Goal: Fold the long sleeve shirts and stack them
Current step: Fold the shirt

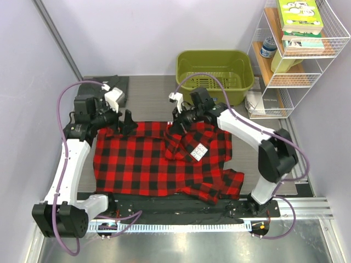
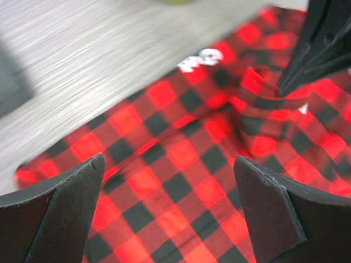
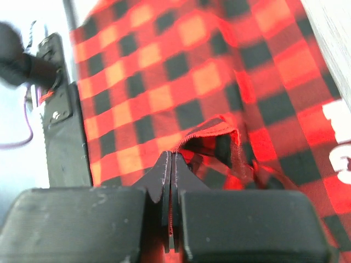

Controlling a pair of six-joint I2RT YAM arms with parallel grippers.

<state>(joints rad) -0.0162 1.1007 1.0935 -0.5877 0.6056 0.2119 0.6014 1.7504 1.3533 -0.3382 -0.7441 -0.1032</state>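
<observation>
**A:** What is the right tool doing?

**B:** The right tool (image 3: 171, 156) has its two fingers pressed tight together. Their tips pinch a raised fold of the red-and-black plaid shirt (image 1: 148, 164). The cloth bunches up around that pinch, near the shirt's far edge.

**A:** And the left tool?

**B:** The left tool (image 2: 169, 164) is spread wide, with nothing between its pads. It is held well above the shirt's far left part, and plaid cloth shows through the gap. It does not touch the fabric.

**A:** Where does the shirt lie?

**B:** It lies on the bench (image 1: 153, 93), across the middle between the two arms, and is mostly flat. A white neck label (image 1: 198, 152) faces up right of centre, just nearer than the right tool. The near right corner of the shirt is crumpled.

**A:** What else is there?

**B:** A dark grey shirt (image 1: 115, 83) lies at the bench's far left, partly under the left arm and apart from the plaid one. A green basket (image 1: 241, 90) stands at the far edge. To its right is a white wire shelf (image 1: 329, 49) holding books (image 1: 299, 13).
</observation>
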